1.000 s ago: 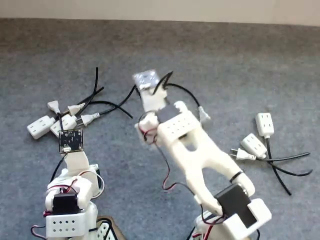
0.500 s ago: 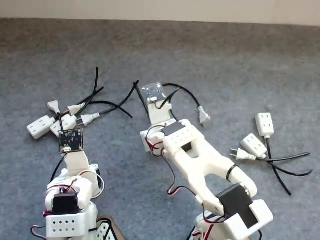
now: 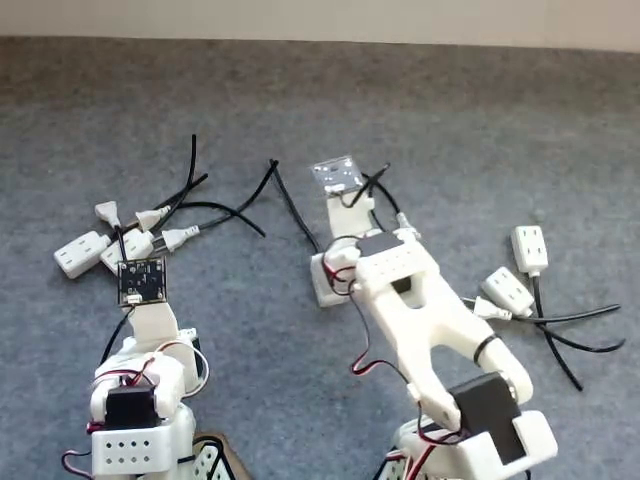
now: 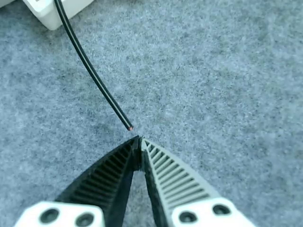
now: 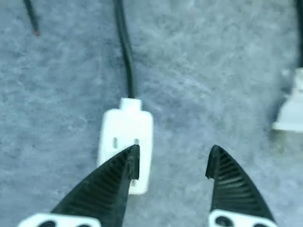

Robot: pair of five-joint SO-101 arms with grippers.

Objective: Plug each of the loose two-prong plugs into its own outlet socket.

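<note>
My right arm (image 3: 400, 290) lies across the middle of the table. In the right wrist view my right gripper (image 5: 174, 151) is open just above a white outlet socket (image 5: 124, 142) with a black cord, and one fingertip overlaps the socket. That socket (image 3: 328, 280) shows beside the arm. A loose plug (image 3: 406, 228) lies right next to the arm, and a white piece (image 5: 289, 109) sits at the wrist view's edge. My left gripper (image 4: 138, 140) is shut and empty, its tip just short of a black cord's cut end (image 4: 129, 126).
At the left lie two sockets (image 3: 82, 253) and several plugs (image 3: 150, 218) with tangled black cords. At the right are two more sockets (image 3: 529, 248), (image 3: 507, 290) and a plug (image 3: 480, 308). The table's grey carpet (image 3: 480, 120) is bare at the back.
My right arm has swung to the right. The white socket under it and its cord have shifted right too. The left arm has not moved.
</note>
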